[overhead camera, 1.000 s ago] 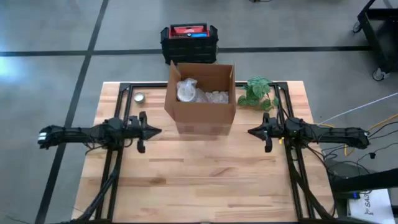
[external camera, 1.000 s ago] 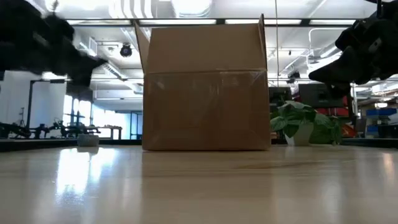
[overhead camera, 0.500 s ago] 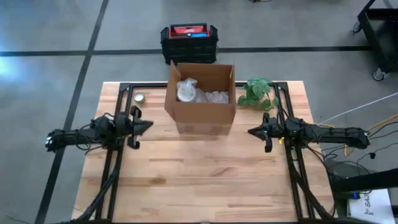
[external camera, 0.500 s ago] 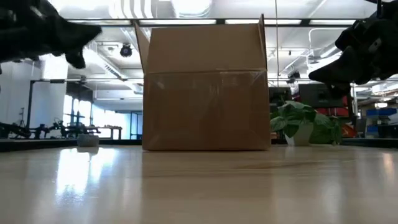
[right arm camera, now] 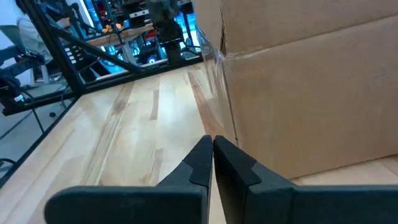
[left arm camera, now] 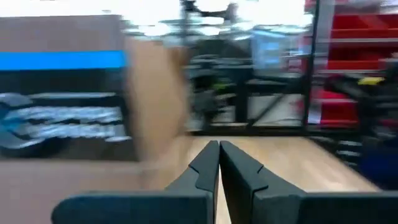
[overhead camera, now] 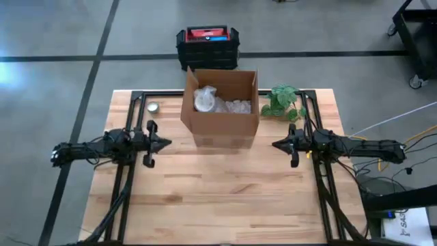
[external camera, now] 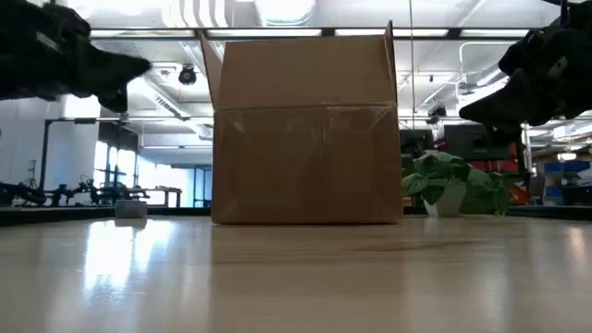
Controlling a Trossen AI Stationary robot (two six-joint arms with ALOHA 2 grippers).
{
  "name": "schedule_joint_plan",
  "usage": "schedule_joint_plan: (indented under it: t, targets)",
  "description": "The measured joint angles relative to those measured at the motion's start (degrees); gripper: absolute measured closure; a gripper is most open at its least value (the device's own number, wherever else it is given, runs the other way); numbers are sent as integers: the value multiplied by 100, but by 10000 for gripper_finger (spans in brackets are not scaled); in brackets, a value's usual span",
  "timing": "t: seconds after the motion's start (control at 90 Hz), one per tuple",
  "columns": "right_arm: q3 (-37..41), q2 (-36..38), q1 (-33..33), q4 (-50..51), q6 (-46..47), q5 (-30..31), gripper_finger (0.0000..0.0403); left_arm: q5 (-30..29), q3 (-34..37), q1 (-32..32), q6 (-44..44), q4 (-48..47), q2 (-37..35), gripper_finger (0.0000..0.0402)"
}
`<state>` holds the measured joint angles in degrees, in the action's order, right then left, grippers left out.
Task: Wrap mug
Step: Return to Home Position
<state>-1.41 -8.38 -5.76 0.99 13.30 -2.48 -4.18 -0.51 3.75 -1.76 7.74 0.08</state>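
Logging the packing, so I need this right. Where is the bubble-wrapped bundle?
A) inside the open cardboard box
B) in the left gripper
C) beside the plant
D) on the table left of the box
A: the high view shows the bubble-wrapped bundle inside the open cardboard box; the left gripper and right gripper hover shut and empty beside it.

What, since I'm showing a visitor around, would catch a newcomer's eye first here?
The open cardboard box at the table's far middle, with a bubble-wrapped bundle inside. The left end effector and right end effector flank it, both shut and empty, tips pointing at it. A small green plant stands beside the box on the right arm's side.
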Motion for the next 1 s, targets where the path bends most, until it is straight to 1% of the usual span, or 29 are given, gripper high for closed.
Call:
schedule_joint_plan:
  t: [0.056, 0.111, 0.167, 0.289, 0.344, 0.456, 0.522, 0.622, 0.744, 1.0]
  targets:
    - [-2, 0, -1, 0, 0, 0, 403, -390, 0, 0, -29, -48, -7, 402]
    - [0, 0, -1, 0, 0, 0, 403, -543, 0, 0, -14, -85, -7, 402]
    - [-1, 0, -1, 0, 0, -1, 403, -508, 0, 0, 92, -180, -7, 402]
    - [-2, 0, -1, 0, 0, 0, 403, -111, 0, -4, 244, -229, -7, 402]
    - [-2, 0, 0, 0, 0, 0, 403, -45, 2, -4, 273, -272, -7, 402]
    - [0, 0, -2, 0, 0, -2, 403, -87, 2, 2, 278, -585, -7, 402]
    - [0, 0, -1, 0, 0, 0, 403, -194, 2, 4, 315, -573, -7, 402]
    - [0, 0, 0, 0, 0, 0, 403, -204, 2, 4, 455, -574, -7, 402]
    - [-1, 0, 0, 0, 0, 0, 403, -83, 2, 4, 505, -591, 80, 402]
    - [-1, 0, 0, 0, 0, -1, 403, -82, -2, 2, 409, -596, 395, 402]
